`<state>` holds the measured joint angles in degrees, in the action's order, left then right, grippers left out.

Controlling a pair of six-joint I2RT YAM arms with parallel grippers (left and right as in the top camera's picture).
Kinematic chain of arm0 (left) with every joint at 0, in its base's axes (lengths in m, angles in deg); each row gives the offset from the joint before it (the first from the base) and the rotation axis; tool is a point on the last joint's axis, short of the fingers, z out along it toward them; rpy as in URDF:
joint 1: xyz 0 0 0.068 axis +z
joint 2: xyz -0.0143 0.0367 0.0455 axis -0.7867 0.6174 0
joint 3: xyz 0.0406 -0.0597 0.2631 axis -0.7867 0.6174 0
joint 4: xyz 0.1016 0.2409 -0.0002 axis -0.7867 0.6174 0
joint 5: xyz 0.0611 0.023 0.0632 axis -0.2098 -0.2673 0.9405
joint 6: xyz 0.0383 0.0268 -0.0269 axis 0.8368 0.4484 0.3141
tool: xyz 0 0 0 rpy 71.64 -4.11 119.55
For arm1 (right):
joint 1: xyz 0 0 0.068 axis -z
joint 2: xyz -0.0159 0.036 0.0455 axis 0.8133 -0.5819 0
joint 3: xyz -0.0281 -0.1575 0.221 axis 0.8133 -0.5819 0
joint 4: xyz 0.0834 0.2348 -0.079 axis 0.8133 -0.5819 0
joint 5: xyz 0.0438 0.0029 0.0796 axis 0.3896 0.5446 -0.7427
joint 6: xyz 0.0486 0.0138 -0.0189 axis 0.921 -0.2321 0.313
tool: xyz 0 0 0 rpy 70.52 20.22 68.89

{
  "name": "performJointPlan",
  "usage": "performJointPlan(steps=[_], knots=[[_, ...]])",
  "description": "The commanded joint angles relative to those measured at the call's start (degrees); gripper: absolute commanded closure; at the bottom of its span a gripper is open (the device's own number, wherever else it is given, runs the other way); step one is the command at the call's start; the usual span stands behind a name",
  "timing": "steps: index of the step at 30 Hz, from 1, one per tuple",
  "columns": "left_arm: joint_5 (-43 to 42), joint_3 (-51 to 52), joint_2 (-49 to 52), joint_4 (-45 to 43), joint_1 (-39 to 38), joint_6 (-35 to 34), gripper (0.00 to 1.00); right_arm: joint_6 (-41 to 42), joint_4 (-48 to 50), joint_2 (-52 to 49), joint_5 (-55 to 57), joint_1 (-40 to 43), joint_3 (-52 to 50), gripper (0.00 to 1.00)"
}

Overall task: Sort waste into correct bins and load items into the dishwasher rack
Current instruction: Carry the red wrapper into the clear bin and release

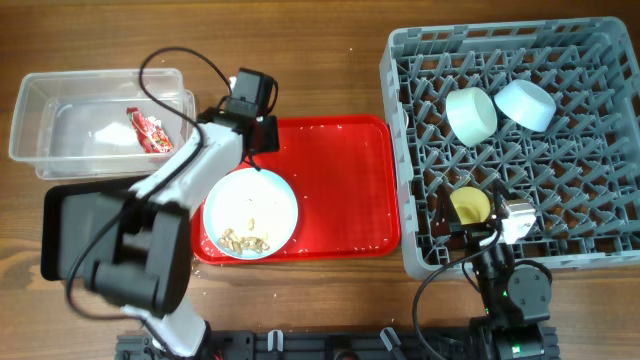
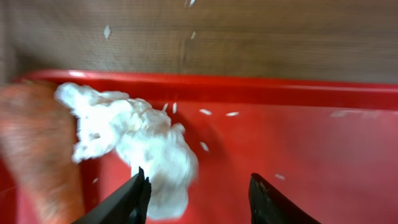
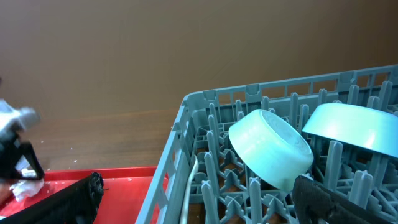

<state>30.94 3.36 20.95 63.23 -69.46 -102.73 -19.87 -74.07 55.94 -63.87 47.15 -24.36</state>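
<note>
My left gripper is open and low over the far left corner of the red tray. The crumpled white tissue lies on the tray just ahead of my left finger. A blurred orange shape, seemingly the carrot stub, is beside it. The red-and-white wrapper lies in the clear tub. The pale-blue plate holds crumbs. The grey rack holds the pale-green bowl, pale-blue bowl, yellow cup and white spoon. My right gripper is open and empty over the rack's front left corner.
The black tray lies at the front left, partly under my left arm. Loose white crumbs dot the red tray and the wooden table beyond it. The rack's upright pegs stand close round my right gripper.
</note>
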Motion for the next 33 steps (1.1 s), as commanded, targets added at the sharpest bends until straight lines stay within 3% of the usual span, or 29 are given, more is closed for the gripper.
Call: performJointPlan(steps=[1, 3, 4, 5, 6, 10, 16, 22, 27, 30, 33], knots=[[5.44, 0.48, 3.04, -2.01, 0.22, -0.90, 0.45, 0.44, 0.20, 0.35, -1.05, 0.39, -0.15, 0.00], [7.04, 0.48, 3.13, -3.85, 0.22, -0.76, 0.51, 0.42, 0.20, 0.35, -1.05, 0.39, -0.15, 0.00], [7.04, 0.46, 3.13, -5.20, 0.22, -0.42, 0.66, 0.42, 0.20, 0.35, -1.05, 0.39, -0.15, 0.00], [6.95, 0.44, 3.10, -6.38, 0.22, -0.48, 0.92, 0.44, 0.20, 0.35, -1.05, 0.39, -0.15, 0.00], [6.21, 0.02, 2.86, -6.25, 0.20, -0.48, 0.96, 0.44, 0.20, 0.35, -1.05, 0.39, -0.15, 0.00], [-0.55, -4.07, -3.52, -0.68, 0.15, -2.16, 0.96, 0.42, 0.20, 0.35, -1.05, 0.39, -0.15, 0.00], [5.75, -4.59, -19.10, 0.74, 5.62, -1.95, 0.96, 0.42, 0.20, 0.35, -1.05, 0.39, -0.15, 0.00], [5.57, -4.52, -14.47, -1.62, 21.42, -3.72, 0.96, 0.42, 0.20, 0.35, -1.05, 0.39, -0.15, 0.00], [-3.41, -4.61, -7.54, -5.35, 27.12, -3.54, 0.39, 0.44, 0.20, 0.35, -1.05, 0.39, -0.15, 0.00], [-6.62, -6.10, -12.68, -0.50, 24.79, -3.63, 0.33, 0.42, 0.20, 0.35, -1.05, 0.39, -0.15, 0.00], [-6.47, -6.25, -18.82, 5.70, 17.99, -3.48, 0.34, 0.44, 0.17, 0.35, -1.05, 0.39, -0.15, 0.00]])
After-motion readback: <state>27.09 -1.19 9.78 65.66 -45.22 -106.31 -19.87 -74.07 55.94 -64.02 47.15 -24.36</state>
